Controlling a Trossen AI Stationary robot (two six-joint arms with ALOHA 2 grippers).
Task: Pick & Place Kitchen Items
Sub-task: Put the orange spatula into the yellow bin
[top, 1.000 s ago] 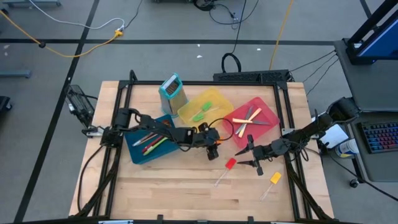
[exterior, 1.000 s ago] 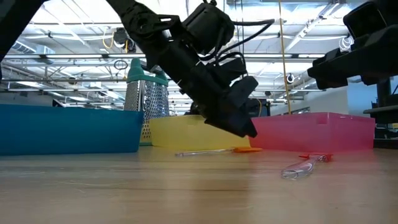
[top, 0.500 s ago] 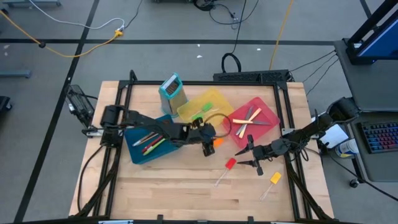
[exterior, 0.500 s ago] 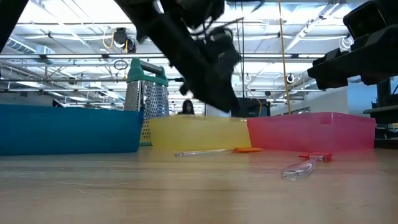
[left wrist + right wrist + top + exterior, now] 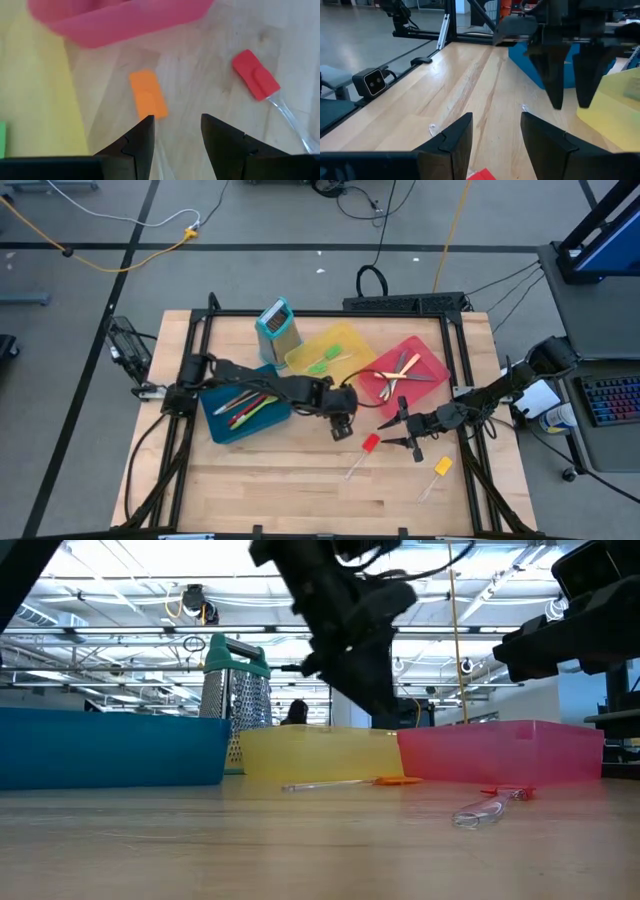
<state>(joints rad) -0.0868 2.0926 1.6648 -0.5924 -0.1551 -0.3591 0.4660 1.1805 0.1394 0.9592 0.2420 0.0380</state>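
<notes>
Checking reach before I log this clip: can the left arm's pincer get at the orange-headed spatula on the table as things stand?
Probably yes. The left pincer hangs open right over the orange-headed spatula, which lies flat on bare wood beside the yellow bin and red bin; nothing lies between them.

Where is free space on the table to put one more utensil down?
The bare wood along the near edge, in front of the blue bin, is free. It is crowded mid-table: the left gripper, red spatula, right gripper and yellow spatula.
</notes>
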